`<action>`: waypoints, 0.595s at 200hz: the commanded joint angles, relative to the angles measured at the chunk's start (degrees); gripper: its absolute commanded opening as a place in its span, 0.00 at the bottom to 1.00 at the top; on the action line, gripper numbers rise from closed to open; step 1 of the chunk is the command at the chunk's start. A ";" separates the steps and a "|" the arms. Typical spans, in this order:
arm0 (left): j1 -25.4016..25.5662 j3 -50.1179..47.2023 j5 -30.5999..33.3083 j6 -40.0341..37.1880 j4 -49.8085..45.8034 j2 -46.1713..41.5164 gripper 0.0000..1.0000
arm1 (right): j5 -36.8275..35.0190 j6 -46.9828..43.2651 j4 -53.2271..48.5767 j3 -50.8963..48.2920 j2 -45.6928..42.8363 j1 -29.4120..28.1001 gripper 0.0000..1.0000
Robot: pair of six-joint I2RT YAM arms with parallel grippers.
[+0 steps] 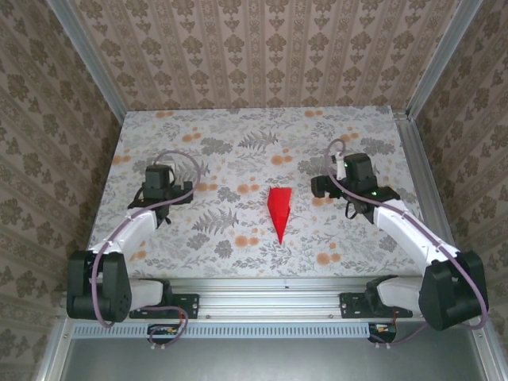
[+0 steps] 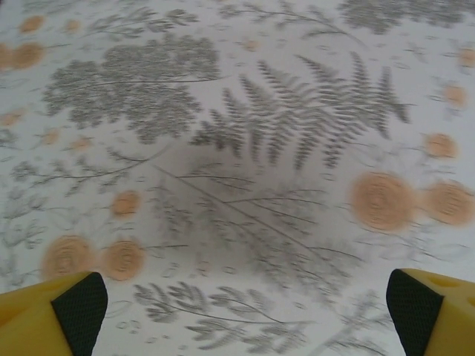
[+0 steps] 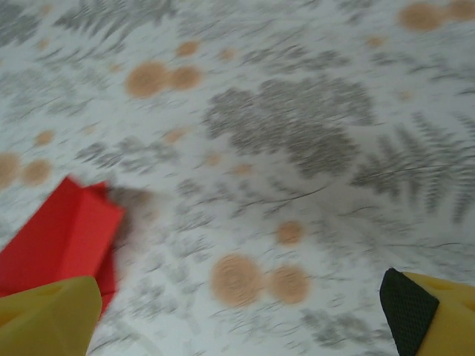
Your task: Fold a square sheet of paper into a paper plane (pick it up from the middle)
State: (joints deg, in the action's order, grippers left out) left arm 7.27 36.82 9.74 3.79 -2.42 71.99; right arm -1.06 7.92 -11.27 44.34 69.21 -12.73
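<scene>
A red paper plane, a narrow pointed dart with its tip toward the near edge, lies flat on the floral table between the two arms. In the right wrist view its wide end shows at the lower left, beside the left finger. My right gripper hovers to the plane's right, open, with nothing between its fingers. To the plane's left, well apart from it, my left gripper is open over bare tablecloth, its yellow fingers wide apart and empty.
The table carries a grey fern and orange flower pattern. Patterned walls close in the back and both sides. A metal rail runs along the near edge by the arm bases.
</scene>
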 commanded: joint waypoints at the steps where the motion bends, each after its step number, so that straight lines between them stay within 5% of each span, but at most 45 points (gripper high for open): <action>1: -1.41 -2.10 1.61 -3.69 9.71 2.29 1.00 | -5.34 -2.28 12.38 -4.51 -0.95 3.84 1.00; 58: -2.61 -4.15 -0.15 -7.37 25.82 10.47 1.00 | -4.50 -2.66 30.26 -11.59 4.47 11.27 1.00; 119: -4.06 -2.41 -4.39 -7.48 25.93 12.41 1.00 | -1.80 -1.88 35.98 -11.51 10.07 13.19 1.00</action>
State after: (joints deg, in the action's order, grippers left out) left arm 3.64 33.39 7.68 -2.17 21.10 84.18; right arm -4.21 6.15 20.01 33.19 78.76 0.19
